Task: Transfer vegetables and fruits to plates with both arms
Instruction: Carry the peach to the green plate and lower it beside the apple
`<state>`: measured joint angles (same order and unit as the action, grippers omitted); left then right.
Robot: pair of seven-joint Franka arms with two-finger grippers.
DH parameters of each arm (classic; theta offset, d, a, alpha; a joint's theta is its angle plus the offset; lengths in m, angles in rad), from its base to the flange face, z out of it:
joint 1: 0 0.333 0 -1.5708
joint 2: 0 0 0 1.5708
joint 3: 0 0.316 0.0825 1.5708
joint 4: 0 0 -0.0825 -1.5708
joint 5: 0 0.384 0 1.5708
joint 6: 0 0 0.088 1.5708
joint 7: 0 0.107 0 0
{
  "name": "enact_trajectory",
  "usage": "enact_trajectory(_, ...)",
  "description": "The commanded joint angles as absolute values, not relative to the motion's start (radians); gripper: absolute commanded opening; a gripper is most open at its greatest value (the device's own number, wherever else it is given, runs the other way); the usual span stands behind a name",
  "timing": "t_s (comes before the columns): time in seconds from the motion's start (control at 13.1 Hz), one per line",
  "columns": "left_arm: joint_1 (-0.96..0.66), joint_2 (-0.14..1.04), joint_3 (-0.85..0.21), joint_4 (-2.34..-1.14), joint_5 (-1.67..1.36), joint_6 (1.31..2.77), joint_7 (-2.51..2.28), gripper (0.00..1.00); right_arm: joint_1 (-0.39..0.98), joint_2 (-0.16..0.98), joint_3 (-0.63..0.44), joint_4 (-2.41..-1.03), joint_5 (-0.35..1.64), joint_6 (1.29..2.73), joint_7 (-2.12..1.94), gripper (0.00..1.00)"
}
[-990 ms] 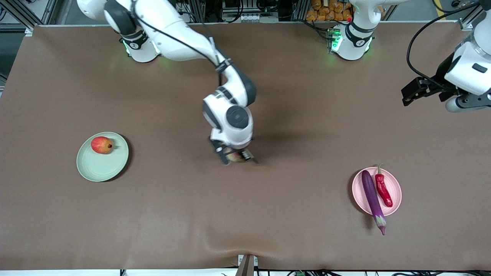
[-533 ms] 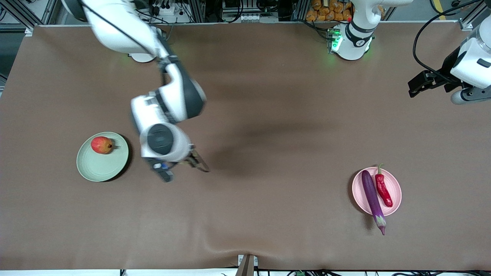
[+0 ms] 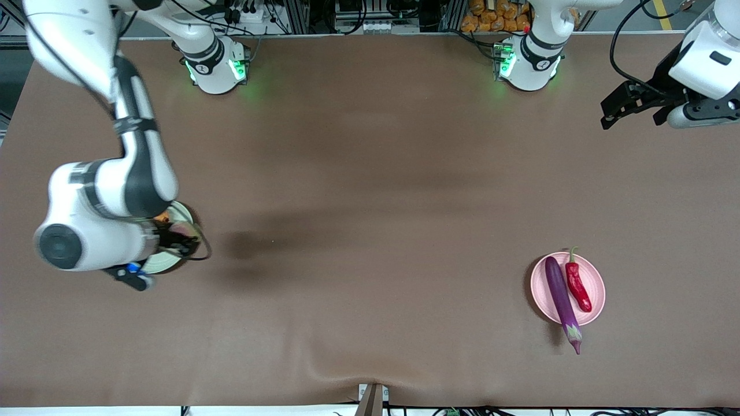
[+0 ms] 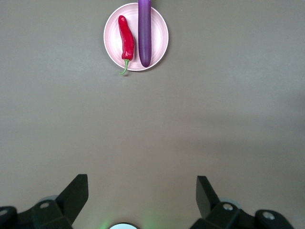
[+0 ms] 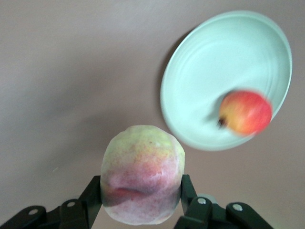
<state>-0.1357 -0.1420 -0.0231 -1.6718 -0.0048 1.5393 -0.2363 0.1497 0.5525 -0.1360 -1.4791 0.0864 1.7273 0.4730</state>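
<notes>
A wide brown mat (image 3: 370, 190) covers the whole table, with some soft wrinkles at its edge nearest the front camera. Along the top of that view stand metal frame profiles (image 3: 300, 14), cables (many, black) and a pile of orange objects (image 3: 494, 14).

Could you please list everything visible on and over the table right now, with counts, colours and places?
Eggplant: one, purple, on the pink plate, tip overhanging the rim toward the front camera.
Chili pepper: one, red, green stem, on the pink plate beside the eggplant.
Pink plate: one, toward the left arm's end.
Pomegranate: one, red, on the green plate.
Green plate: one, pale, toward the right arm's end.
Peach: one, yellow-green with pink blush, in the right gripper.
Table: brown.
Right gripper: jaws shut on the peach, by the green plate's edge.
Left gripper: open, waiting above the table.
</notes>
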Motion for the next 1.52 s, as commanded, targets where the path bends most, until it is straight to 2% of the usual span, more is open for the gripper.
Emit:
enact_trajectory(0.0, -0.141, -0.163, -0.020, -1.692, -0.023, 1.557, -0.225, 1.00, 0.077, 0.477, -0.110, -1.704, 0.071, 1.937, 0.342, 0.00)
enact_trajectory(0.3, -0.143, -0.158, -0.020, -1.690, -0.023, 1.557, -0.225, 1.00, -0.005, 0.489, -0.109, -1.847, 0.081, 2.152, 0.192, 0.00)
enact_trajectory(0.38, -0.143, -0.156, -0.020, -1.689, -0.023, 1.557, -0.225, 1.00, -0.005, 0.491, -0.109, -1.877, 0.081, 2.202, 0.192, 0.04)
enact_trajectory(0.46, -0.143, -0.153, -0.020, -1.684, -0.023, 1.557, -0.227, 1.00, -0.005, 0.494, -0.107, -1.881, 0.083, 2.215, 0.192, 0.48)
enact_trajectory(0.53, -0.141, -0.153, -0.020, -1.683, -0.023, 1.557, -0.226, 1.00, -0.003, 0.497, -0.106, -1.879, 0.093, 2.212, 0.195, 0.99)
enact_trajectory(0.69, -0.138, -0.153, -0.018, -1.675, -0.021, 1.557, -0.225, 1.00, -0.002, 0.465, -0.104, -1.853, 0.123, 2.148, 0.199, 1.00)
enact_trajectory(0.76, -0.134, -0.150, -0.018, -1.675, -0.020, 1.557, -0.225, 1.00, -0.003, 0.445, -0.104, -1.807, 0.130, 2.058, 0.195, 1.00)
enact_trajectory(1.07, -0.130, -0.146, -0.015, -1.672, -0.011, 1.557, -0.225, 1.00, 0.018, 0.443, -0.088, -1.455, 0.146, 1.648, 0.193, 1.00)
enact_trajectory(1.3, -0.111, -0.141, -0.018, -1.672, -0.009, 1.559, -0.222, 1.00, 0.086, 0.443, -0.087, -1.320, 0.126, 1.559, 0.187, 1.00)
enact_trajectory(1.45, -0.083, -0.140, -0.040, -1.674, -0.015, 1.557, -0.218, 1.00, 0.086, 0.445, -0.084, -1.177, 0.123, 1.426, 0.187, 1.00)
